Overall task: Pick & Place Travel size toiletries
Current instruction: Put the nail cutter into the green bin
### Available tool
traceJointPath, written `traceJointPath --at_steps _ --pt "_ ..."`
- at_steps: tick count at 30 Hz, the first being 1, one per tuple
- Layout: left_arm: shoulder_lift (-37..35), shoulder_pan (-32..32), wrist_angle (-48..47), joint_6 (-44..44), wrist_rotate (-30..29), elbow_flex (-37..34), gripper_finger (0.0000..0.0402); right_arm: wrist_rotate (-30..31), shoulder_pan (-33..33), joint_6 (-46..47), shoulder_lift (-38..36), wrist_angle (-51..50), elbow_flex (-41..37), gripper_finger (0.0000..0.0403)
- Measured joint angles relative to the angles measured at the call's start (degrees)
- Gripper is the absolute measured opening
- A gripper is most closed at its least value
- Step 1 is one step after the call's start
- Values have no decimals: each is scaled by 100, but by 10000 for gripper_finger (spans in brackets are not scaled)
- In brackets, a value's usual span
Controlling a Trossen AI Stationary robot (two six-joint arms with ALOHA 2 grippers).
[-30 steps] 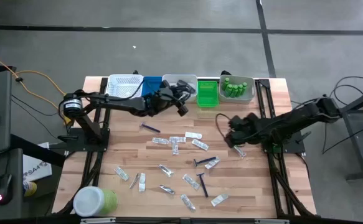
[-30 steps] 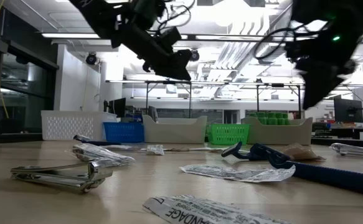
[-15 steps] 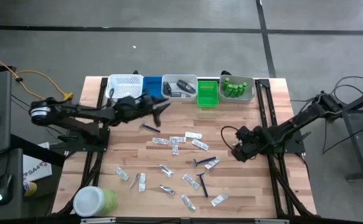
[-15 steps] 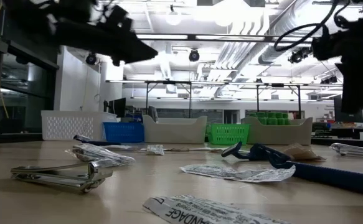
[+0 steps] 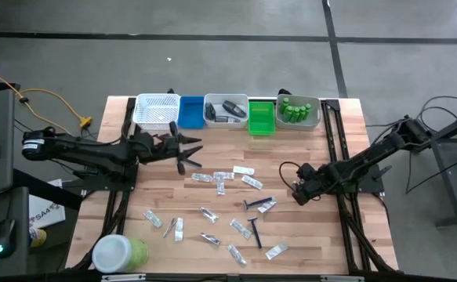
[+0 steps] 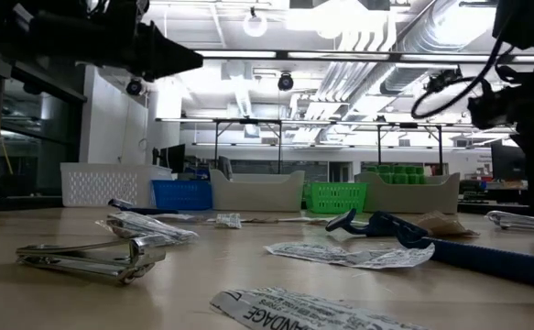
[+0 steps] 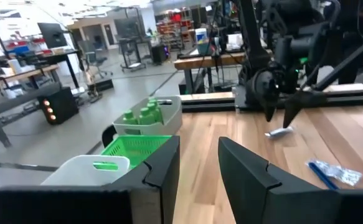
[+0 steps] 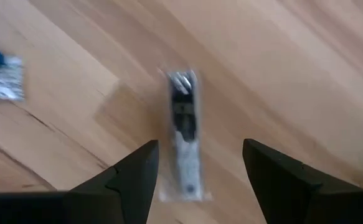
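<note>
The right gripper (image 8: 197,168) hangs over a clear sachet (image 8: 184,146) lying flat on the tabletop (image 5: 322,227), fingers apart on either side of it – the pick seems about to start, calling for a straight descent and a squeeze. The left gripper (image 5: 187,149), fingers apart and empty, waits near the bins (image 5: 226,119), probably ready for another of the toiletries (image 5: 212,215) scattered mid-table.

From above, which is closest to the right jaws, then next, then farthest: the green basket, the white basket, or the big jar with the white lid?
Measured from the right gripper:
1. Green basket, back row, nearest.
2. White basket, back row's left end.
3. Big jar, front left corner, farthest.
</note>
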Motion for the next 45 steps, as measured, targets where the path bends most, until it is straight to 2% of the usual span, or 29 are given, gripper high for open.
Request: traceJointPath --at_steps 4,16,19,26,29,35,38,42,45 --pt "0 2 -217 -56 125 0 111 319 -36 -523 99 346 4 226" --pt "-22 11 -464 23 134 0 111 333 -21 -571 1344 577 57 221" --pt "-22 11 -448 96 136 0 111 311 -28 -545 1370 740 52 193" --pt "-34 11 -464 108 139 0 111 79 -60 -113 1344 907 39 88" --pt "-87 12 -428 115 140 5 111 78 -78 -147 1344 963 39 57" --pt "-85 13 -395 -1 142 7 111 110 -384 -631 1344 946 281 50" --pt "-83 11 -421 0 142 7 111 655 -746 -1133 1315 1223 644 50" --pt "-83 13 -393 -1 142 7 111 1235 -1436 -2350 1307 1732 1026 50" --pt "-83 13 -375 -3 142 7 111 1421 -2110 -3362 1308 2722 1157 50"
